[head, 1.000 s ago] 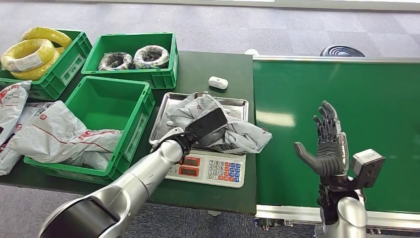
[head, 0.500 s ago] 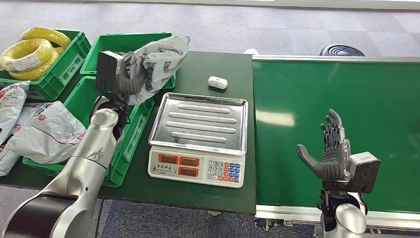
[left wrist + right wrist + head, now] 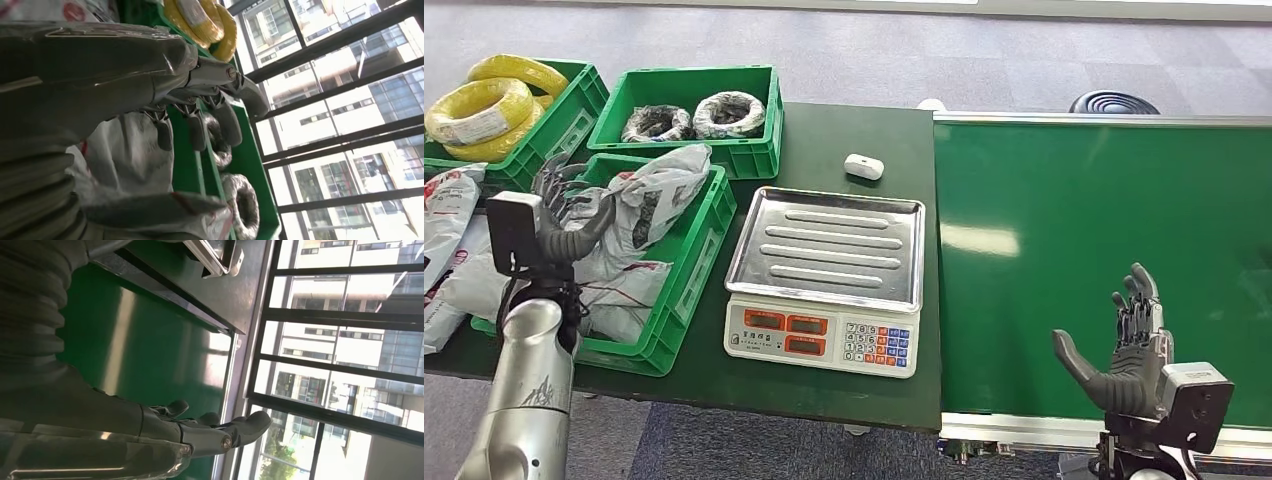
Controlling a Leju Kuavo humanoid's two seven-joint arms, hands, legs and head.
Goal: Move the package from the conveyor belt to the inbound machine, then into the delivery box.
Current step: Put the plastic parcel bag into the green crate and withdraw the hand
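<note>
The grey package [image 3: 646, 195] has been released by the raised left hand [image 3: 574, 215] above the green box [image 3: 686, 272]. The right hand [image 3: 1124, 355] is held upright, fingers spread, over the conveyor belt [image 3: 1024, 250].

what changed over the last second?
The left hand lifted the package off the scale, swung it left and released it over the near crate. The right hand, open, sank toward the belt's near edge. Scale, other crates and coils unchanged.
</note>
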